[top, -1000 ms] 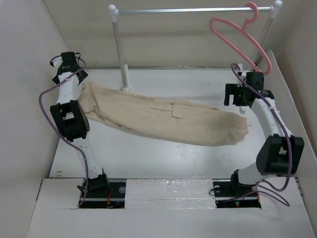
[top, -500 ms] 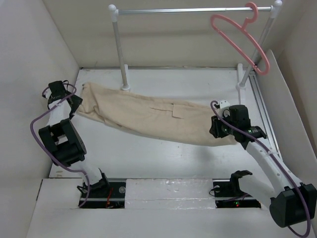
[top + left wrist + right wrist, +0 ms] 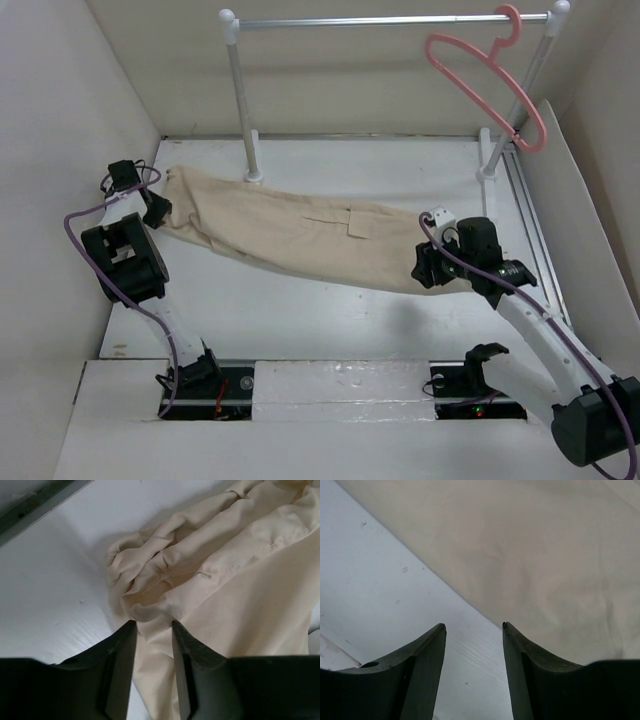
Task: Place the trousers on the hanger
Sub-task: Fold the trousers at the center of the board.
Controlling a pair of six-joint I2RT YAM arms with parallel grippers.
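At 9 o'clock, left gripper now astride bunched trousers, jaws narrow, prob. not yet pinching; right gripper dropped to 4 o'clock hem, jaws half open; hanger untouched.

Beige trousers, salmon-pink hanger

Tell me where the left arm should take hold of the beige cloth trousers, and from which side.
Best bet: the bunched end of the beige cloth trousers, approached from the table's left edge. The folds there stand up off the white table, giving the open fingers of the left gripper cloth to pinch, where the rest lies flat.
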